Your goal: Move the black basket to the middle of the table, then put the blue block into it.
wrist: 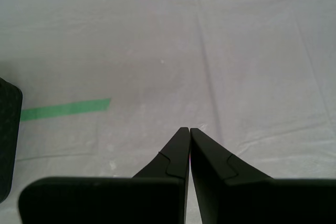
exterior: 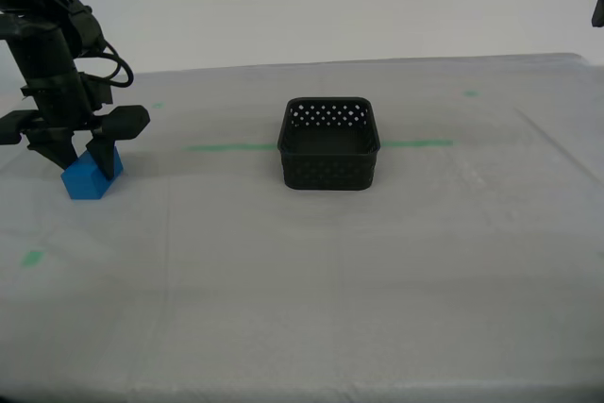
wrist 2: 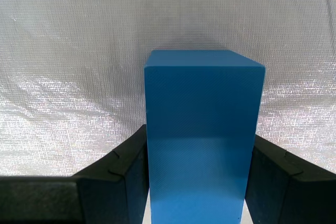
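Black plastic with many small round holes, the black basket [exterior: 329,143] is sitting near the middle of the counter [exterior: 311,309], on the green tape line [exterior: 231,147] that is running across the pale sheeting. So the first part of the task is looking done, as far as I can judge from where the basket is standing. Its inside is showing nothing blue, so the second part is not yet finished.

At the exterior view's left, well apart from the basket, the blue block [exterior: 91,175] is lying tilted on the counter. My second end effector [exterior: 83,155] is coming from above and its two fingers are standing on both sides of the block. In the second wrist view the blue block [wrist 2: 202,140] is filling the space between the black fingers [wrist 2: 126,182], and both are seeming to touch its faces, so I am judging that it is pinching the block.

My first end effector [wrist: 189,132] is holding nothing; its fingertips are pressed together above bare sheeting, with an edge of the basket just showing at the side.

What is remaining, in my judgement: lifting the block, carrying it over the basket and releasing it inside.
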`<state>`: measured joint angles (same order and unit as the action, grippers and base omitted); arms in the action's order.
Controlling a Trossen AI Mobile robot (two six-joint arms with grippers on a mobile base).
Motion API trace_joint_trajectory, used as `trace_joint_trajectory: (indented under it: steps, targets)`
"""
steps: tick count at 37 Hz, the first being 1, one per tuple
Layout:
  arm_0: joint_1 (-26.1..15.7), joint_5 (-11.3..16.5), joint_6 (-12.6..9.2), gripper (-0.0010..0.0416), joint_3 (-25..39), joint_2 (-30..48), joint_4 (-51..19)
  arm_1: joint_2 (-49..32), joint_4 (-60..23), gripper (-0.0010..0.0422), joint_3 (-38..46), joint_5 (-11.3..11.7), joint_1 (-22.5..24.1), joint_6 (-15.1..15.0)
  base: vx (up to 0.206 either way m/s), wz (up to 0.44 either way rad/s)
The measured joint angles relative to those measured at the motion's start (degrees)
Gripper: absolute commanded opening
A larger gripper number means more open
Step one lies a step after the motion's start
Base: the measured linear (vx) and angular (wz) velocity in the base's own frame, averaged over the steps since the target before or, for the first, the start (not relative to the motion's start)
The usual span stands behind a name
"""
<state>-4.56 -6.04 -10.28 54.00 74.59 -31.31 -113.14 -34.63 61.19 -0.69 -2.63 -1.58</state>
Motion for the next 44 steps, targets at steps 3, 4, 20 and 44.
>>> trace_joint_trajectory:
  steps: [3,4,20,44]
  targets:
    - [0.04,0.00,0.00,0.0005,0.00,0.00,0.00,0.09,-0.11,-0.0003,0.00,0.02,0.00,0.17,0.000,0.000]
    - [0.07,0.00,-0.02,0.0005,0.00,0.00,0.00,0.11,-0.17,-0.0002,0.02,0.04,0.00,0.17,0.000,0.000]
    - [0.02,0.00,-0.02,0.0005,0.00,0.00,0.00,0.55,-8.37,0.0000,6.25,0.90,0.11,0.15,0.000,0.000]
    - [0.07,0.00,0.00,0.0004,0.00,0.00,0.00,2.40,-15.72,0.0000,15.80,0.81,3.48,3.43,0.000,0.000]
